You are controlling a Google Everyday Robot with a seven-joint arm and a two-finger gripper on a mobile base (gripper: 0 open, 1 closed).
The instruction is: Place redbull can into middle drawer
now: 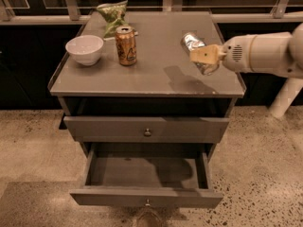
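Observation:
The redbull can [191, 41] is a slim silvery can, held tilted in the air above the right part of the tabletop, with its shadow on the top below it. My gripper [202, 56] comes in from the right and is shut on the can's middle, one tan finger [206, 54] across its front. The middle drawer [142, 173] is pulled open below, with a flat grey floor, low side walls and a front panel with a small knob [147, 203]. Nothing shows inside it.
On the grey tabletop [156, 74] stand a copper-orange can [126, 45], a white bowl [84, 49] at the left and a green chip bag [112, 14] at the back. The drawer above [147, 129] is shut. A white post [285, 98] stands at the right.

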